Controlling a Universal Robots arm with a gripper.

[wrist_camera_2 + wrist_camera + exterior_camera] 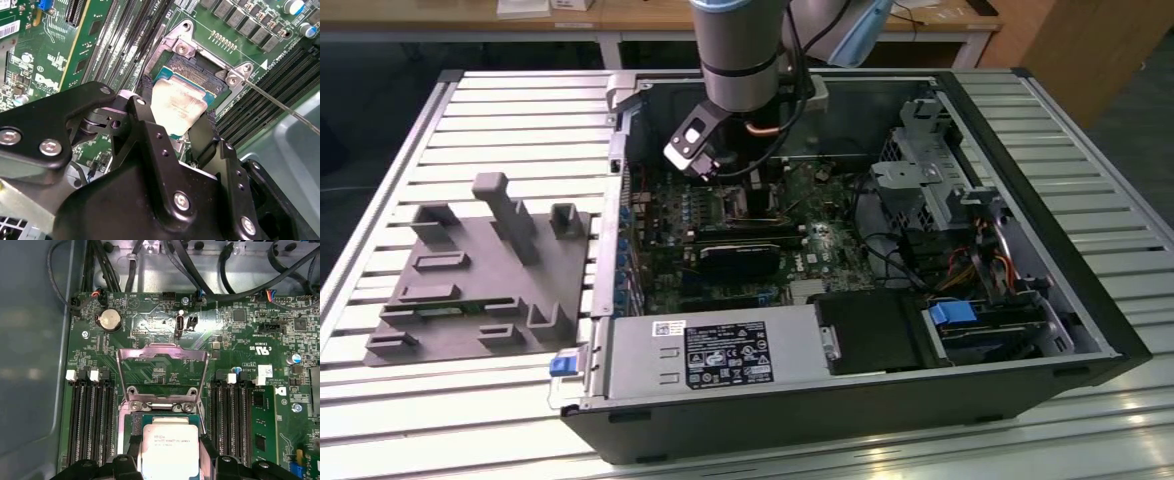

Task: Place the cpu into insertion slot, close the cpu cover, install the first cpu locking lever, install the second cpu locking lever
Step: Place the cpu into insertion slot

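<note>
claw grips the cpu at the insertion slot; cpu cover open — upright

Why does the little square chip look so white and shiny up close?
In the second wrist view, light bounces off the metal top of the cpu, washing it nearly white; in the first wrist view it shines less, so its print can be seen; in the exterior view, glare whitens the front slats of the table.
</note>
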